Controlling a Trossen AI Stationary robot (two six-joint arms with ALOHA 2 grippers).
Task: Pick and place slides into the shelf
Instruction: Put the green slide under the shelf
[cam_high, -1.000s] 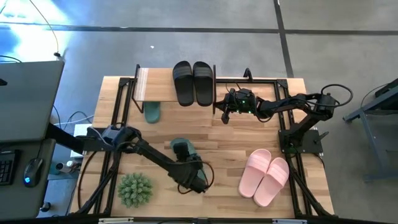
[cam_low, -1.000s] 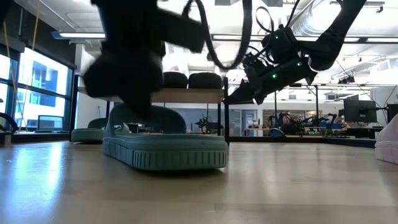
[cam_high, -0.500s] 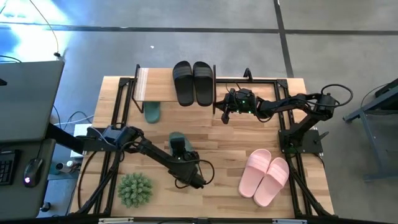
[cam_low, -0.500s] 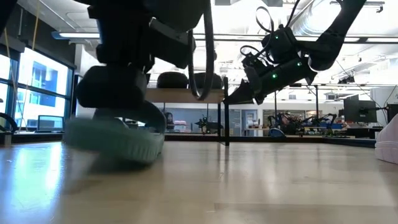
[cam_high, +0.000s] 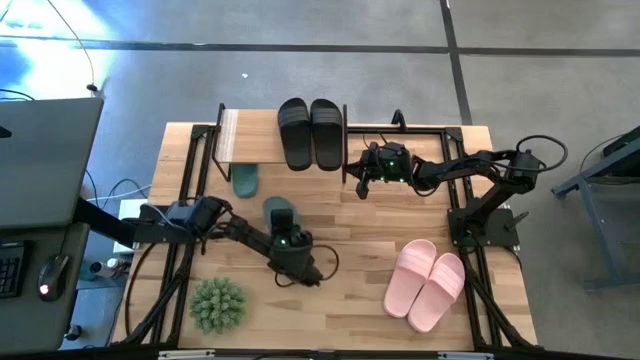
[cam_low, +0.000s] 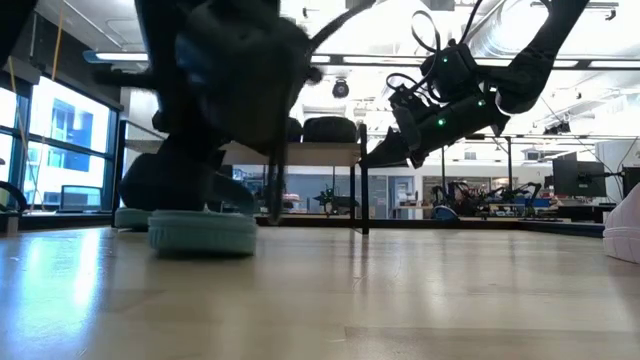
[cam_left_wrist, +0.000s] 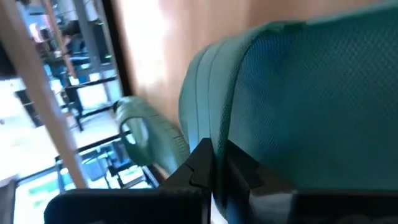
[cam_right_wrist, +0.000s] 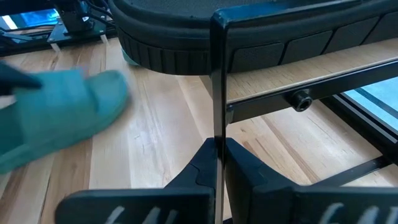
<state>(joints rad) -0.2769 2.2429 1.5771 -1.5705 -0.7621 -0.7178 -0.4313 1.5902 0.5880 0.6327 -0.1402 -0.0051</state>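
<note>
One dark green slide (cam_high: 279, 213) is in my left gripper (cam_high: 290, 243), which is shut on it at the table's middle left. Its mate (cam_high: 245, 181) lies on the table under the shelf (cam_high: 250, 135). The shelf is a low rack with a light top board, and it carries the black pair (cam_high: 310, 132) on top. The pink pair (cam_high: 425, 283) rests on its soles at the near right. My right gripper (cam_high: 359, 184) is shut at the shelf's right front post (cam_right_wrist: 216, 74). My left gripper pinches an edge of the green slide (cam_left_wrist: 214, 127) beside its textured surface (cam_left_wrist: 311, 93). It comes slanting down from the near right. The slide (cam_low: 200, 232) sits level, sole down, on the table or just above it, I cannot tell which. My right gripper (cam_low: 365, 160) has its fingertips at the shelf's post (cam_low: 362, 195), level, from the table's right. Whether they pinch it or only touch it, I cannot tell.
A spiky green plant ball (cam_high: 217, 303) stands near the front left edge. Bare tabletop (cam_high: 360, 250) lies between the held slide and the pink pair. A grey desk with a keyboard and mouse (cam_high: 45, 275) stands beyond the table's left edge.
My left gripper has gone toward the table's far left, toward the shelf, carrying the green slide. The slide has turned about: in the low view it showed its long side, then tipped, and now shows one end, level again.
</note>
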